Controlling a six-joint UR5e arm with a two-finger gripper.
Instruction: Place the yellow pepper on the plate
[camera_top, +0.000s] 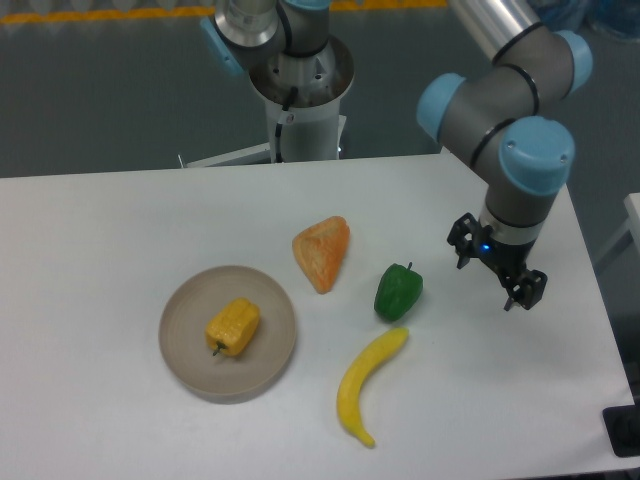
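Observation:
The yellow pepper lies on its side in the middle of the round grey-beige plate at the left front of the table. My gripper hangs over the right side of the table, far right of the plate and to the right of the green pepper. Its black fingers stand apart with nothing between them.
An orange wedge-shaped piece lies right of the plate. A green pepper and a long yellow banana lie between plate and gripper. The robot base stands at the table's back edge. The table's right edge is near the gripper.

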